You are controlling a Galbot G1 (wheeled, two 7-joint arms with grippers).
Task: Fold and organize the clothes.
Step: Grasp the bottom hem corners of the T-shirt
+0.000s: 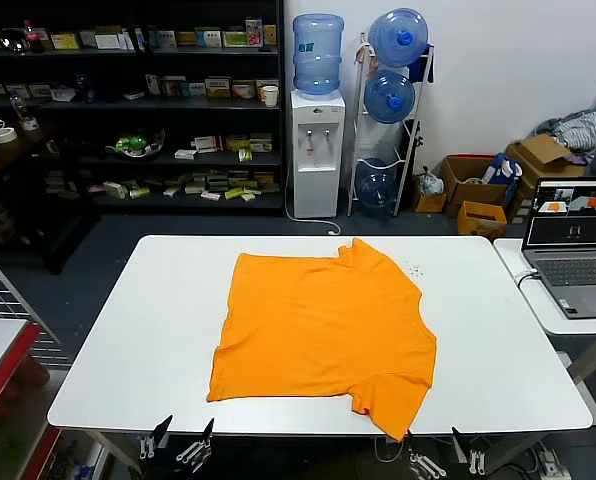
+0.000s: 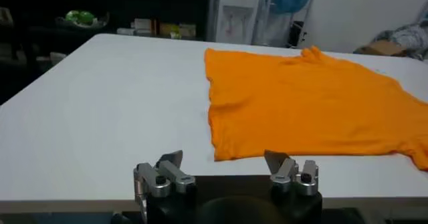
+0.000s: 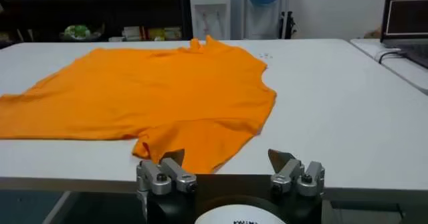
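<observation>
A bright orange T-shirt [image 1: 323, 325] lies spread flat on the white table [image 1: 148, 330], plain side up, neck toward the right, one sleeve reaching the near right edge. It also shows in the left wrist view [image 2: 307, 105] and the right wrist view [image 3: 154, 95]. My left gripper [image 1: 183, 440] is open and empty below the table's near edge, left of the shirt; its own view shows it [image 2: 226, 163] apart from the hem. My right gripper [image 1: 440, 452] is open and empty below the near edge, by the sleeve; its own view shows it [image 3: 227, 162].
A laptop [image 1: 576, 245] stands on a side table at the right. A water dispenser [image 1: 315, 150], a rack of bottles [image 1: 393, 110], dark shelves [image 1: 128, 100] and cardboard boxes [image 1: 478, 185] stand behind the table. A wire rack [image 1: 3, 300] is at the left.
</observation>
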